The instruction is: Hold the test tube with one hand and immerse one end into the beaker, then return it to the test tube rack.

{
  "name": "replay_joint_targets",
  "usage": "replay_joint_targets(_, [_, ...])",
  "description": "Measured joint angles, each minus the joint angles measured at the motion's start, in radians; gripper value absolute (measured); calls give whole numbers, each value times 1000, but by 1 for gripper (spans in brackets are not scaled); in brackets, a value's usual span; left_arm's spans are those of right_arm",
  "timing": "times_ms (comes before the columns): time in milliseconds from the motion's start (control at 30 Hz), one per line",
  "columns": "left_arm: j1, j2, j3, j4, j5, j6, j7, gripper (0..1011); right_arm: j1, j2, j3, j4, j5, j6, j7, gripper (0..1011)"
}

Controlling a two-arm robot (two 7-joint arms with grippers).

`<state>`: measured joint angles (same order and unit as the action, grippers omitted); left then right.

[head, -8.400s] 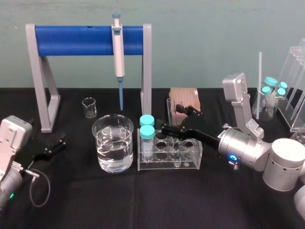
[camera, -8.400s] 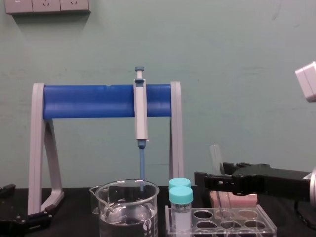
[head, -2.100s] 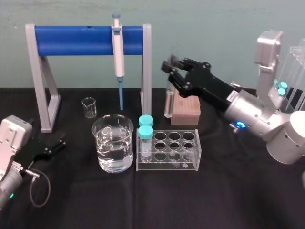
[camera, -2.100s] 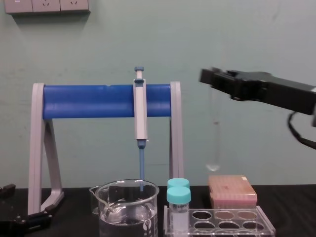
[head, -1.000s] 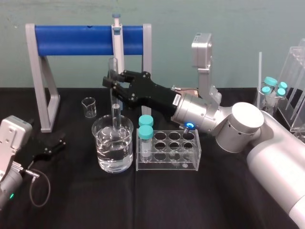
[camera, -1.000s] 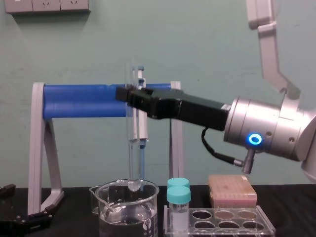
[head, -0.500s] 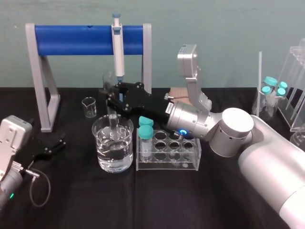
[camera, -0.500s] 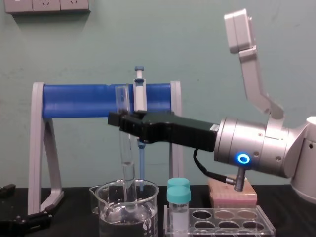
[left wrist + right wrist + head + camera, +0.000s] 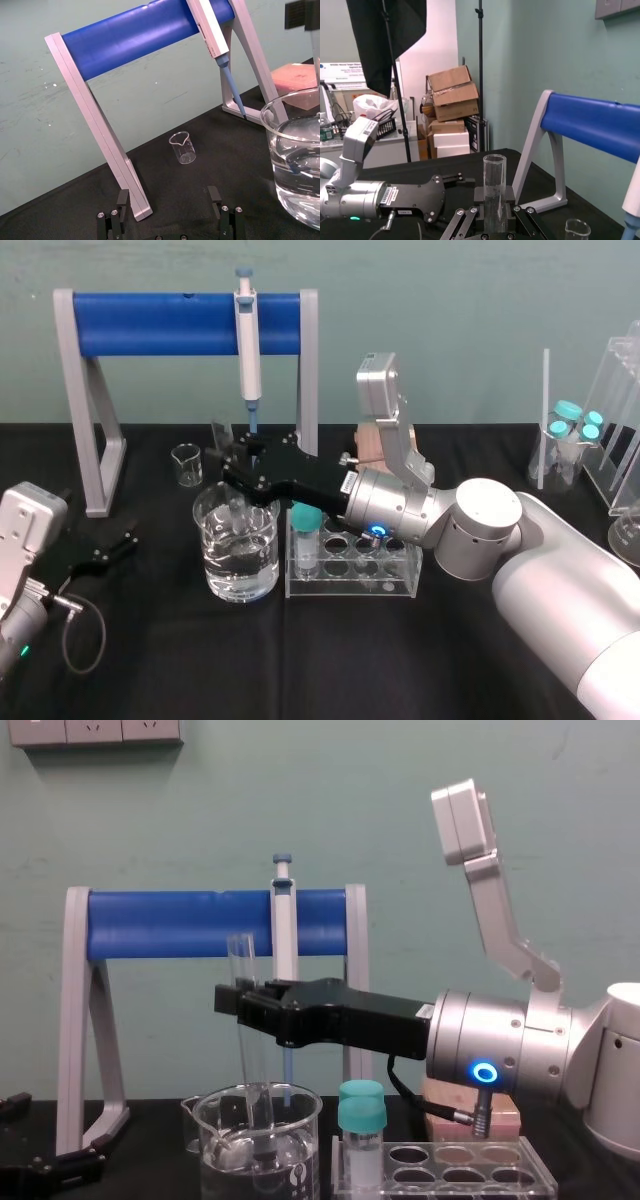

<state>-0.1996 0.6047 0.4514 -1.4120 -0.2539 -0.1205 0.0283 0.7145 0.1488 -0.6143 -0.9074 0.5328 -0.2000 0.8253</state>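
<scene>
Gripping the test tube (image 9: 240, 958) upright in the beaker (image 9: 305, 1150), right pincer (image 9: 232, 998) hid its middle; tip indistinct underwater. Left pincer (image 9: 118, 538) sat open.

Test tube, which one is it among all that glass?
Find the stand with the blue bar; before it sits the wide beaker of clear liquid. The test tube stands in it, held by the right gripper while the left gripper sits parked. It is tall, thin, open-topped, unlike the short teal-capped tubes beside it.
</scene>
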Motion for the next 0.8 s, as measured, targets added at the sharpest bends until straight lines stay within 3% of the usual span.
replay_joint_targets(800, [0, 0, 0, 0, 0, 0, 0, 1000, -19, -7, 14, 15, -17, 29, -11, 225])
